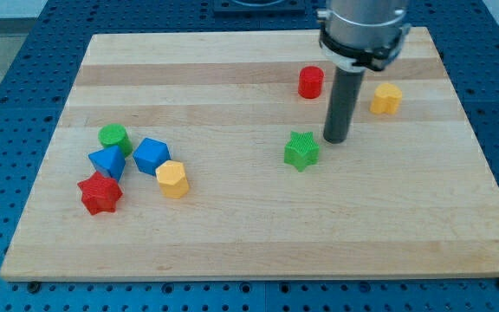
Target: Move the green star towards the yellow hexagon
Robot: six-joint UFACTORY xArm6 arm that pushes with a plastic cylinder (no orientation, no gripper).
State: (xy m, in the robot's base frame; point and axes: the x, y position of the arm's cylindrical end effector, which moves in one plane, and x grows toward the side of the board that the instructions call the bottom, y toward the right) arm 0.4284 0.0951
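Yellow hexagon (171, 178): near, surface's (258, 243) left cluster. Green star (301, 150): mid-surface, well apart from it. My tip (335, 139): just right of star; no claw fitted. Risk: off-centre push spins star aside.

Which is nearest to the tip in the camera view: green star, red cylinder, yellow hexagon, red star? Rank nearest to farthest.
Measured from my tip:
1. green star, just to the view's left of the tip and slightly lower.
2. red cylinder, toward the view's top.
3. yellow hexagon, well off to the view's left.
4. red star, farthest left, near the bottom.
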